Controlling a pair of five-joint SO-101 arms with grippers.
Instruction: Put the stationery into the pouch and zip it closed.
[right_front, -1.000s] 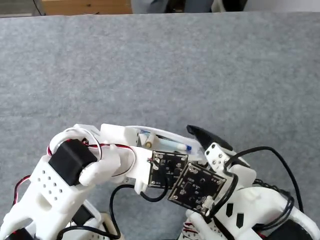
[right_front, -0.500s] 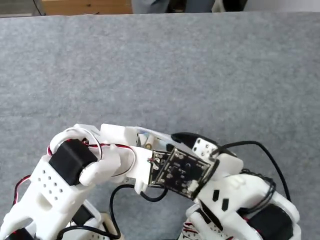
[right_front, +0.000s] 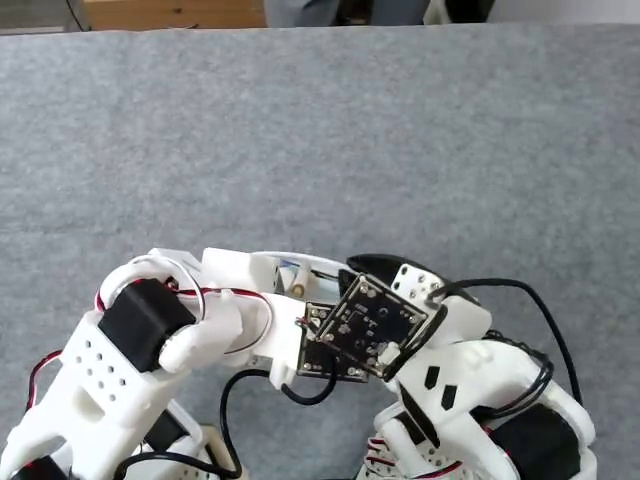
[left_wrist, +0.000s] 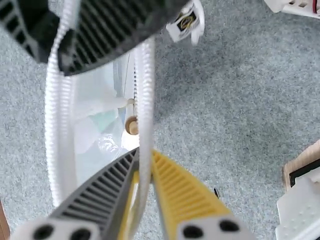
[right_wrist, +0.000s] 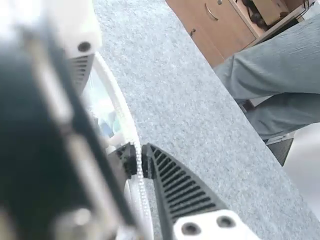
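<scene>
The clear pouch (left_wrist: 95, 125) lies on the grey counter (right_front: 400, 130) close in front of the arms' bases, between the two arms. Its white zipper (left_wrist: 146, 90) runs in two rows that stand apart, so the mouth is open. Inside rests a stick with a round wooden end (left_wrist: 131, 125), beside pale items too blurred to name. The left tool (left_wrist: 143, 172) has its grey and yellow fingers pressed together on one row of teeth at one end of the pouch. The right tool (right_wrist: 140, 161) comes in from the opposite end, its black fingers pinching the other white band. Whether they grip the slider I cannot tell. From above, the two wrist camera boards (right_front: 370, 320) overlap over the pouch
</scene>
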